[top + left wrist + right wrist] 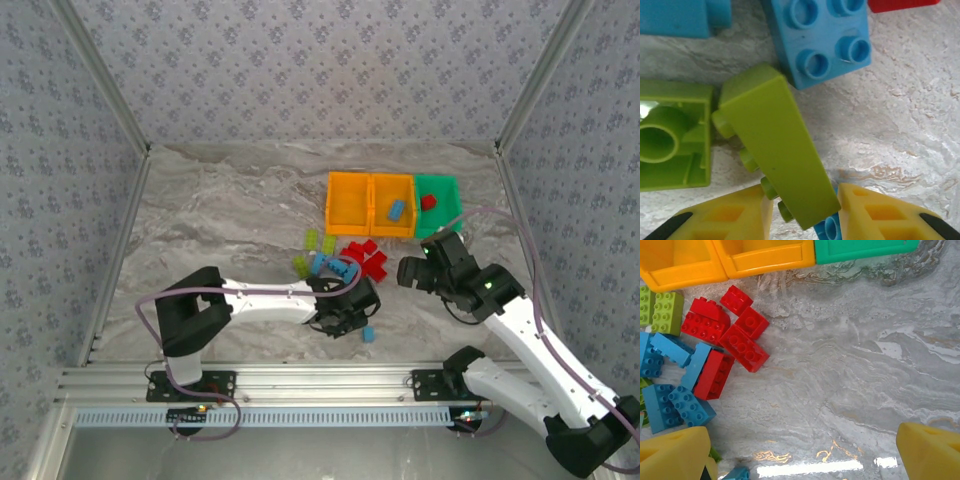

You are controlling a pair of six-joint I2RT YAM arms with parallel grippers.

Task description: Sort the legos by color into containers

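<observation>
1. The left tool (pixel 802 220) squeezes a long green lego (pixel 775 145) on the desk (pixel 900 125).
2. The left arm (pixel 260 298) stretches low to the right, its tool at the near edge of the lego pile (pixel 345 262).
3. The right arm (pixel 510 310) leans left; the right tool (pixel 805 450) is spread wide, holding nothing.
4. Two orange bins (pixel 335 200) and a green bin (pixel 458 195) sit side by side behind the pile.

Left pincer (pixel 802 205) clamped, right pincer (pixel 802 435) wide

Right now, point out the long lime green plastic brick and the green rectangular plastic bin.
long lime green plastic brick (pixel 775 145), left wrist view, smooth side face
green rectangular plastic bin (pixel 447 210), top external view, bare floor
</observation>
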